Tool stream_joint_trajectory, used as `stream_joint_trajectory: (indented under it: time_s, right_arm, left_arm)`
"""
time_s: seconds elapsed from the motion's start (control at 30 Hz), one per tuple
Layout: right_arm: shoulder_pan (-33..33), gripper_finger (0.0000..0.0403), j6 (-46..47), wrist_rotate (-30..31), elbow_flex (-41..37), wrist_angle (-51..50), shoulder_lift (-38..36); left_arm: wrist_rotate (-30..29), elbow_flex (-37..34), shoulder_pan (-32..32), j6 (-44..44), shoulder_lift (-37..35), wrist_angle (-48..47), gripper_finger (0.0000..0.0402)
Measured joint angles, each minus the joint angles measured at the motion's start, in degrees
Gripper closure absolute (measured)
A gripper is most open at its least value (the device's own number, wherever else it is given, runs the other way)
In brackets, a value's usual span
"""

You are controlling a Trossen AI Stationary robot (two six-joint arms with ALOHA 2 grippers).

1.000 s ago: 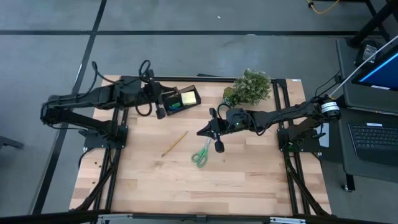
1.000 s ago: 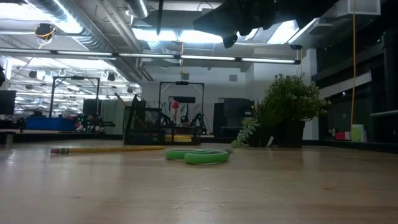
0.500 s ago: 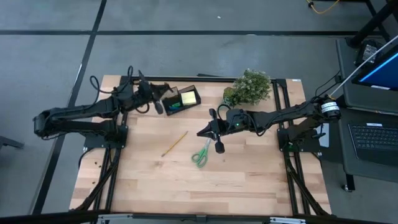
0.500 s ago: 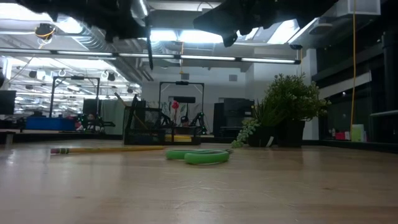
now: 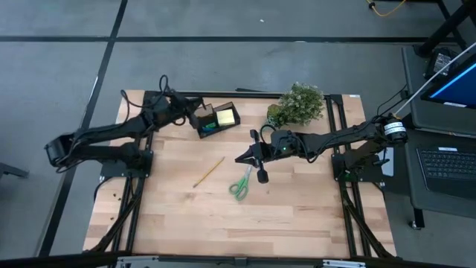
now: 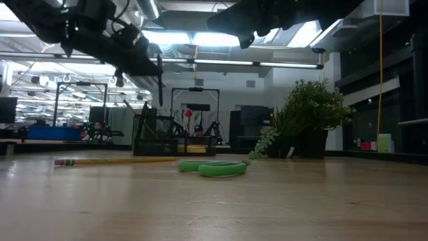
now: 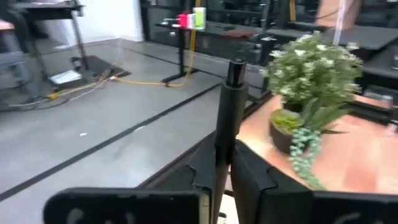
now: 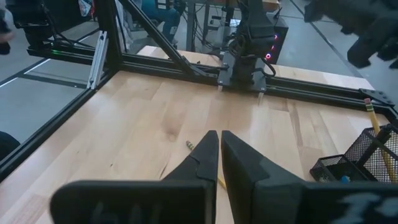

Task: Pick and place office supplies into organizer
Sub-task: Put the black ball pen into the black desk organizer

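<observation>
My left gripper (image 5: pixel 192 113) is beside the left side of the black mesh organizer (image 5: pixel 216 117), shut on a black pen (image 7: pixel 227 118) that shows as a dark upright stick (image 6: pixel 160 80) in the low view. The organizer holds a yellow sticky-note pad (image 5: pixel 226 115), a small green piece (image 5: pixel 208 127) and a pencil (image 8: pixel 372 121). My right gripper (image 5: pixel 242 158) hangs shut and empty over the table's middle, above the green-handled scissors (image 5: pixel 241 183). The scissors and a wooden pencil (image 5: pixel 209 171) lie flat on the table. My left gripper pinches the black pen's shaft (image 7: pixel 222 146) between its two fingers (image 7: pixel 249 177). The fingers come roughly level from the table's left and lie across the pen. The pen stands about upright and is lifted clear of the table, with its end (image 7: pixel 236 65) above the fingers.
A bushy potted plant (image 5: pixel 297 104) stands at the far edge, right of the organizer. Black frame rails (image 8: pixel 186 62) border the wooden table. The near half of the table (image 5: pixel 238 223) is bare wood. A person sits in the room beyond (image 8: pixel 163 15).
My left gripper has carried the pen toward the table's far edge, along the organizer's left side, and the arm has swung with it. In the low view the pen has come down into the picture. My right arm has kept still.
</observation>
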Motion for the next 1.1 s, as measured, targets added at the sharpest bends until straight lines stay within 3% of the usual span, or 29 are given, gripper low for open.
stream_joint_trajectory:
  time_s: [0.47,0.87,1.1]
  right_arm:
    - [0.0,0.038,0.0,0.02,0.0,-0.18,0.0]
    - [0.0,0.038,0.0,0.02,0.0,-0.19,0.0]
    - [-0.01,0.038,0.0,0.02,0.0,-1.29,0.0]
  left_arm:
    - [-1.91,-4.31,1.0,-0.55,9.53,13.45,0.0379]
    - [0.46,-4.48,2.14,-1.92,18.2,17.66,0.0379]
    - [0.98,-4.48,2.08,-2.02,18.87,17.74,0.0323]
